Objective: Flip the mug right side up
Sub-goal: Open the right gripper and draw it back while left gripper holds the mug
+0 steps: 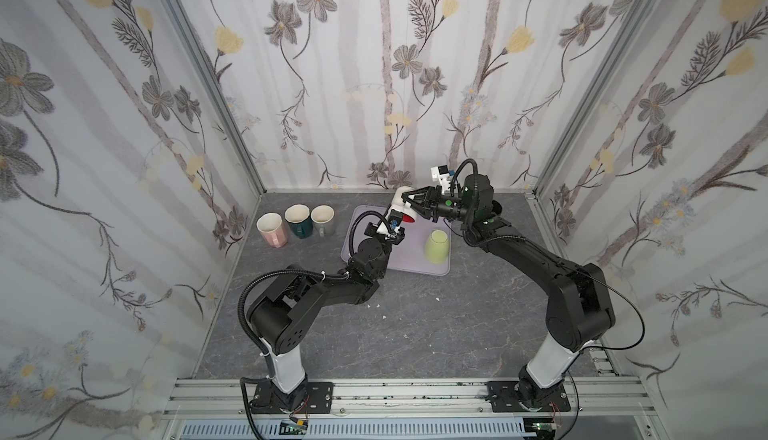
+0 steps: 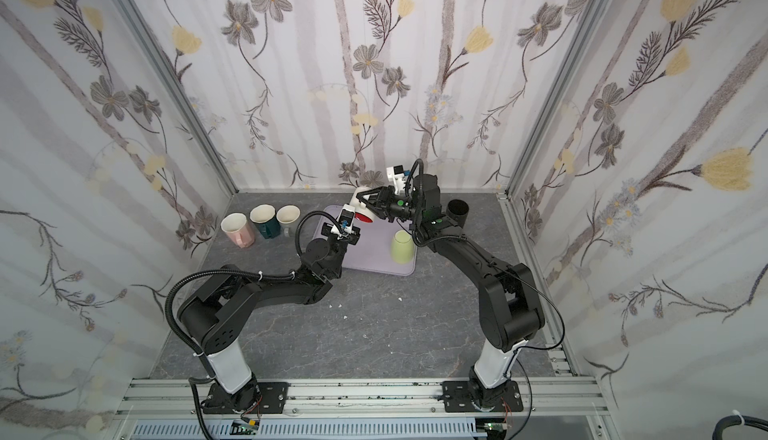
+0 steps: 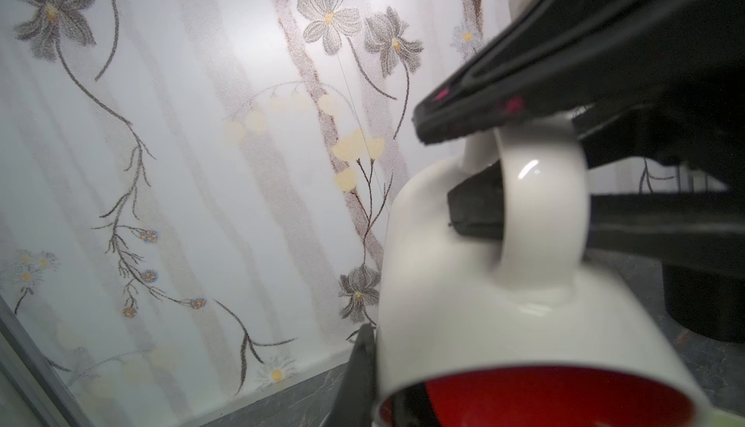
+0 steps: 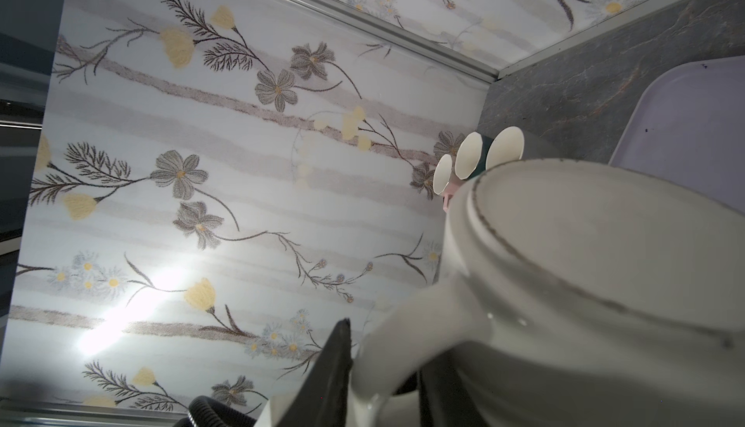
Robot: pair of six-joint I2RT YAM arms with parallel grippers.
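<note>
Mug (image 1: 400, 203): held in the air above the far edge of the tray (image 1: 415, 259), near the bench's (image 1: 415, 334) far edge, tilted, red mouth lowermost.
Left hand (image 1: 404, 222): clamped on the mug's rim (image 3: 544, 364) from below.
Right hand (image 1: 409, 203): fingers astride the handle (image 3: 544, 203); grip cannot be told.

Five mugs (image 2: 403, 246), one black cup (image 2: 458, 210), one tray (image 2: 370, 253).

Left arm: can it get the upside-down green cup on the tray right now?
Probably not yet. The left claw is shut on the rim of the white mug. The way itself looks free: the green cup stands alone on the tray.
</note>
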